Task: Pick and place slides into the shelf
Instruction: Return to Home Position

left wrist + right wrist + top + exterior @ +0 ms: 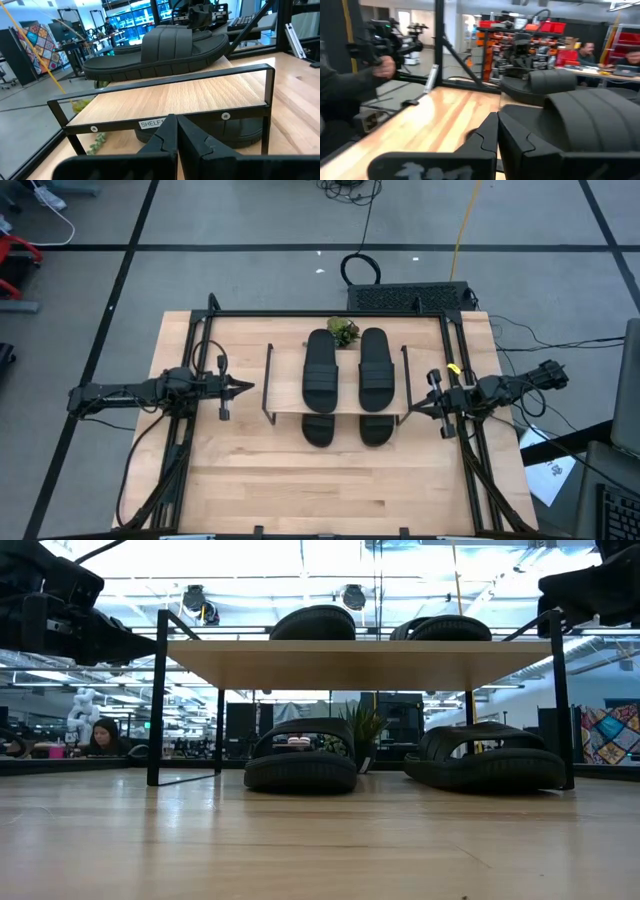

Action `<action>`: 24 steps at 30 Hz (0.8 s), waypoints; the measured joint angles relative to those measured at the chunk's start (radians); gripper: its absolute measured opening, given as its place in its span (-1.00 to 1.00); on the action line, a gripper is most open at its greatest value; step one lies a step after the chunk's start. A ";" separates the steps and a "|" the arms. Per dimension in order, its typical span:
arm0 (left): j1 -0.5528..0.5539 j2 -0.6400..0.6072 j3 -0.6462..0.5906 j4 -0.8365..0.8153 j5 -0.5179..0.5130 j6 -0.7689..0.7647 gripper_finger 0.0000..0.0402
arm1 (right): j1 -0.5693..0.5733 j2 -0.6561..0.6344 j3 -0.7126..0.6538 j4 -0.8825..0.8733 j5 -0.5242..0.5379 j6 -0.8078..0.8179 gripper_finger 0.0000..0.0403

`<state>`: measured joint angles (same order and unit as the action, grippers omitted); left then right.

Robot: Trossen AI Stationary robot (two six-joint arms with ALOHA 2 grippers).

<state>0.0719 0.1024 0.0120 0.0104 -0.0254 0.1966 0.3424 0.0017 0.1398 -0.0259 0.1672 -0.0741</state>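
Resting on the bench (300, 490), the shelf (288, 380) stands midway between the two arms, with all four slides in it. From above, two slides (320, 370) lie side by side on the light board. Of the other two, only the ends (320, 432) poke out past the board's near edge.

The low view supplies what the high view hides. The lower pair (300, 758) sit whole on the bench under the top board (360, 665), and the upper pair (313, 622) lie above them. A small plant (343, 330) stands behind the shelf at the bench's far side. Seen level, it shows between the lower slides.

The left hand (245, 388) hangs just beside the shelf's left end, apart from it. Its own camera shows its fingers (162, 142) pressed together with nothing between them. They point at the black wire end frame and a white label (152, 123) reading "SHELF", which no other view shows.

The right hand (415, 408) is close against the shelf's right end; the pictures do not show whether it touches. In its wrist view the fingers (482, 140) are likewise together and empty, with one ribbed strap (592, 117) looming just ahead. People (587, 50) sit at desks in the room beyond.
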 joint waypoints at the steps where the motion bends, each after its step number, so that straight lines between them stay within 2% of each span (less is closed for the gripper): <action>1: 0.000 0.000 0.000 0.001 0.000 -0.002 -1.00 | 0.000 0.000 0.000 0.001 0.015 -0.006 -1.00; 5: 0.000 0.000 0.000 0.007 0.000 0.002 -1.00 | 0.000 0.000 0.000 0.004 0.096 -0.042 -1.00; 12: 0.000 0.000 -0.001 0.003 -0.001 0.003 -1.00 | 0.000 0.000 0.000 0.012 0.118 -0.106 -1.00; 18: 0.000 0.000 -0.001 0.000 0.000 -0.001 -1.00 | 0.000 0.000 0.000 0.031 -0.028 -0.102 -1.00; 24: 0.000 0.001 -0.001 0.000 -0.004 0.010 -1.00 | 0.000 0.000 0.000 0.064 -0.037 -0.047 -1.00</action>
<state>0.0715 0.1036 0.0113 0.0101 -0.0290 0.2070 0.3424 0.0021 0.1402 0.0381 0.1303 -0.1212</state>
